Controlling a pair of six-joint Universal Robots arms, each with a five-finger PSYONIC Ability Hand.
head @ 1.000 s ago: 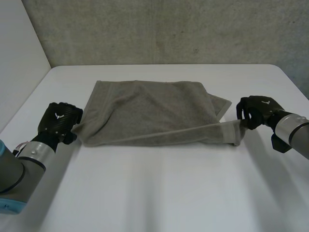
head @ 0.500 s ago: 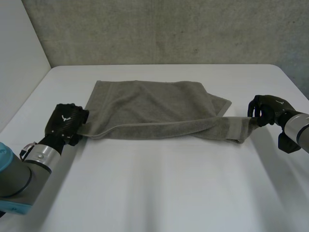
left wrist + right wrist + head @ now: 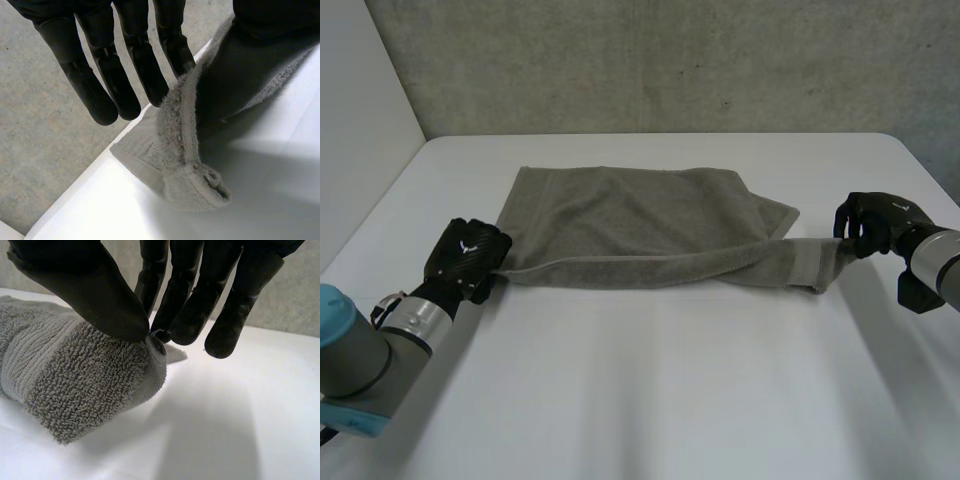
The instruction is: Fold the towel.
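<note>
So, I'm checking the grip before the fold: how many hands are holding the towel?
2. The left hand pinches the towel at its near left corner; the right hand pinches its near right corner, with the near edge stretched between them.

A white table (image 3: 650,400) stands before a rough grey concrete wall (image 3: 670,60). A plain white wall (image 3: 360,130) flanks its left.

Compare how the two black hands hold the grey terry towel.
The left hand grips the grey terry towel at its near left corner, cloth hanging past its fingers; the right hand pinches the near right corner's tip under its thumb. The left hand sits beside the towel's body; the right hand holds its corner out past the towel's side. Both pinch its near edge.
</note>
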